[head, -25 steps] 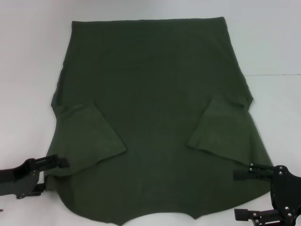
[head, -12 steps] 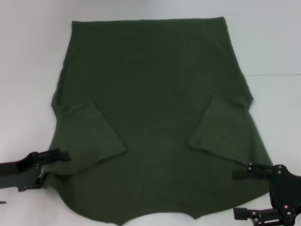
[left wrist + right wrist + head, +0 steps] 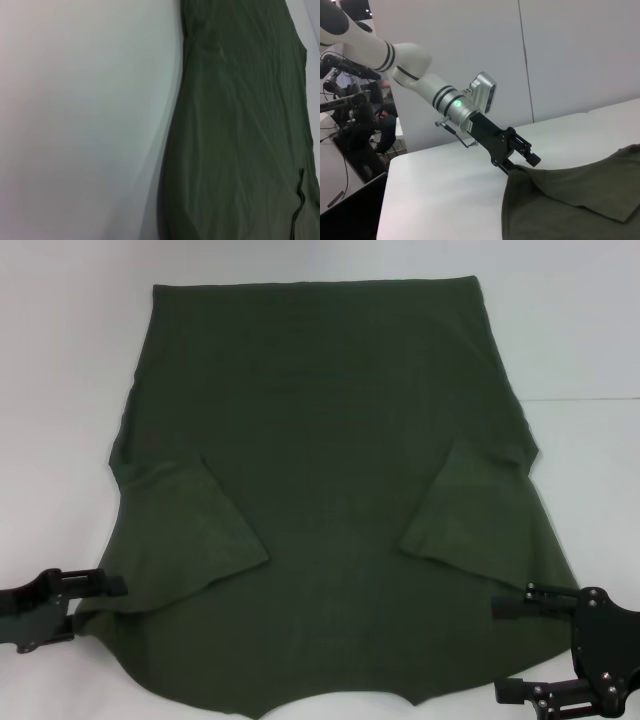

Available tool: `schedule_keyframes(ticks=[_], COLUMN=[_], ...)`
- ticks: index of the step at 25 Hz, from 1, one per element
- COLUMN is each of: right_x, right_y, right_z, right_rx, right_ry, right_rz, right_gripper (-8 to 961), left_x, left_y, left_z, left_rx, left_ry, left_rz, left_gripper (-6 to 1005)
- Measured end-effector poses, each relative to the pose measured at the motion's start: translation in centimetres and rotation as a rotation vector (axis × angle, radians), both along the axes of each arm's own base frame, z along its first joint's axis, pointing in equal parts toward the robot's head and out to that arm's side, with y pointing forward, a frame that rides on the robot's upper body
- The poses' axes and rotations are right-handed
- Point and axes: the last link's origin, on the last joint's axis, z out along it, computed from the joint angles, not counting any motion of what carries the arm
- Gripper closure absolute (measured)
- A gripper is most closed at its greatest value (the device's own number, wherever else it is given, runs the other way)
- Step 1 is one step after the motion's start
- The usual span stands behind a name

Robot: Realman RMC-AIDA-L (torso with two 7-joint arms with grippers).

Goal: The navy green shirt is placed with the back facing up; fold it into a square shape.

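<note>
Across a white table, the navy green shirt lies spread flat, plain side up, with both sleeves folded inward over the body. At the near left edge, the left gripper reaches in low from the side, its fingers closing on the shirt's edge, as the right wrist view shows. Compared with a second ago, it has slid farther outward. Near the right corner, the right gripper hovers just beside the cloth with fingers spread apart, holding nothing, barely moved.
</note>
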Motion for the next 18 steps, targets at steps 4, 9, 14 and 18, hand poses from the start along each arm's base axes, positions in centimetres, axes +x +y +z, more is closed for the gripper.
schedule_keyframes(ticks=[4,9,14,18], right_x=[-0.01,-0.02,-0.06,-0.15], right_y=[0.05,0.08,0.13,0.18], right_z=[-0.01,-0.01,-0.01,-0.04], right_rx=[0.001,0.001,0.001,0.001], right_ry=[-0.002,-0.002,-0.001,0.0], right_rz=[0.0,-0.001,0.0,0.003], right_gripper=[24,24,24,24], left_x=[-0.14,-0.11,-0.04,-0.28], left_y=[0.02,0.17,0.27,0.25], left_z=[0.32,0.27,0.27,0.23], left_rx=[0.008,0.008,0.008,0.0], left_ry=[0.005,0.01,0.01,0.032], left_rz=[0.004,0.003,0.004,0.008], left_gripper=[309,451,573,571])
